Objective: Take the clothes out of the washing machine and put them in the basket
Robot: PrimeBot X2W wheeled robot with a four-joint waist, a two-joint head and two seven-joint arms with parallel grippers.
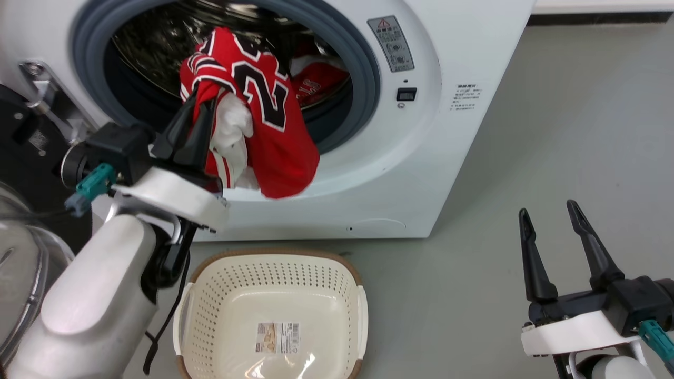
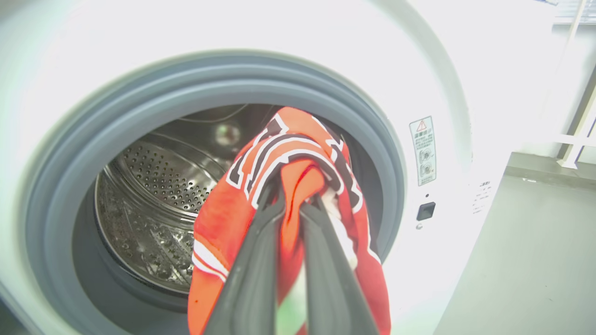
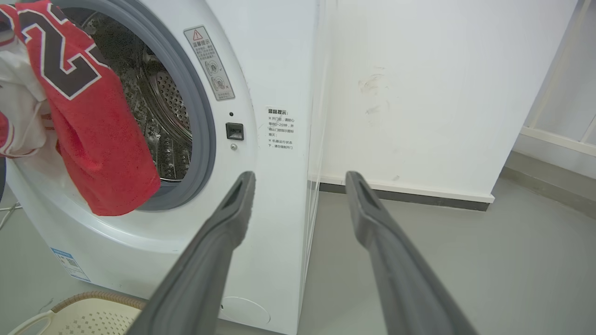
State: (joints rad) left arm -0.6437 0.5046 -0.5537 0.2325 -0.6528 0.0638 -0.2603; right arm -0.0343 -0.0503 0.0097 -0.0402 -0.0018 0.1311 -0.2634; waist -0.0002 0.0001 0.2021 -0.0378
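Left hand [image 1: 202,105] [image 2: 295,195]: clamped shut on a bunched fold of the red jersey [image 1: 274,142] [image 2: 223,223] [image 3: 93,139], fingers raised in front of the porthole.
Red jersey: hung from that grip, mostly outside the opening, trailing down across the lower grey gasket and the white front panel; showed black white-edged numerals and white lining.
Second red garment [image 1: 321,79]: lay deeper in the drum [image 2: 153,195], behind the held one.
Washing machine [image 1: 421,158] [image 3: 279,70]: stood with its glass door [image 1: 21,263] swung open at the left.
Basket [image 1: 274,255] [image 3: 70,311]: sat on the floor [image 1: 526,131] just in front of the machine, below the hanging jersey; showed a paper label [image 1: 277,337] on its bottom.
Right hand [image 1: 547,209] [image 3: 300,176]: spread wide, gripped nothing, hovered low at the right, well apart from the porthole.
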